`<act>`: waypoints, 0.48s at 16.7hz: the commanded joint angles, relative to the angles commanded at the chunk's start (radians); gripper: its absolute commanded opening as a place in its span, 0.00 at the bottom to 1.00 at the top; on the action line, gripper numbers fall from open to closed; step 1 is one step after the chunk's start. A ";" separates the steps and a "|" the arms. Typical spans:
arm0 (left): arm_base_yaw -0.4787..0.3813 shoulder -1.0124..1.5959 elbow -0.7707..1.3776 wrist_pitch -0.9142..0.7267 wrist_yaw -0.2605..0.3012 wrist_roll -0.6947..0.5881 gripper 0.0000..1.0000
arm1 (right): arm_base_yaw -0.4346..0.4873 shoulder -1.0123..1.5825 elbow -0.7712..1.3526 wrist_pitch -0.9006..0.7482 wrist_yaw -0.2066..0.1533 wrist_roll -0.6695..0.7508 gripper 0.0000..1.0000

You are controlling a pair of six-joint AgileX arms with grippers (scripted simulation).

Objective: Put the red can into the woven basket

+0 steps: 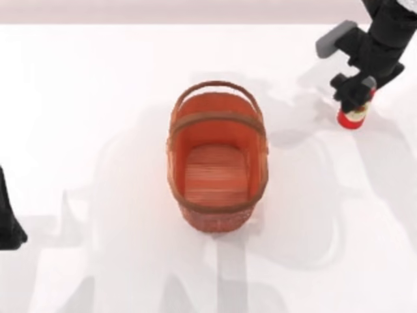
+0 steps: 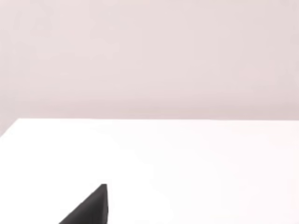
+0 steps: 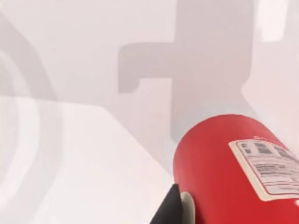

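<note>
The red can stands at the far right of the desk, well apart from the woven basket, which sits near the middle. The right tool is down over the can's upper part, and the right wrist view shows the can filling the near field with a dark finger touching its side; the tool looks closed on the can, though whether it has left the desk I cannot tell.

I judge the can small, rigid and light, with a smooth round wall that could slip or turn between 2 flat fingers. The best hold is across the middle of its body, clear of the metal ends, squeezed firmly but without need for much force; it should not crush easily.

The basket's arched handle spans the opening and is the 1 thing in the way: the can must go in on either side of it, above the rim. The desk between can and basket is bare. The left arm is parked at the left edge, its dark fingertip showing there.
</note>
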 joint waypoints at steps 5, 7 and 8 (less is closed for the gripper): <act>0.000 0.000 0.000 0.000 0.000 0.000 1.00 | -0.004 0.000 0.000 0.000 0.000 0.001 0.00; 0.000 0.000 0.000 0.000 0.000 0.000 1.00 | 0.001 -0.007 -0.013 0.030 -0.019 0.009 0.00; 0.000 0.000 0.000 0.000 0.000 0.000 1.00 | 0.006 -0.013 -0.027 0.061 -0.037 0.018 0.00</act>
